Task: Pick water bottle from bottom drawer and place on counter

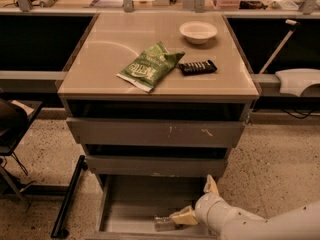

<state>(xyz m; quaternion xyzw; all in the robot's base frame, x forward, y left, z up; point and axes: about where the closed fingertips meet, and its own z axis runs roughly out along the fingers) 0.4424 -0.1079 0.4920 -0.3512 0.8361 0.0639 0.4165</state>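
Note:
The water bottle lies on its side on the floor of the open bottom drawer, near its front edge. My gripper is down in the drawer's front right corner, on the end of the white arm that comes in from the lower right. Its fingers are spread wide. One fingertip points up by the drawer's right wall. The other points left and reaches the bottle's right end. The bottle is not between the fingers. The tan counter is the cabinet's top.
On the counter lie a green chip bag, a black bar and a white bowl. Two grey-fronted drawers stand slightly out above the bottom one. A black chair leg is on the floor at left.

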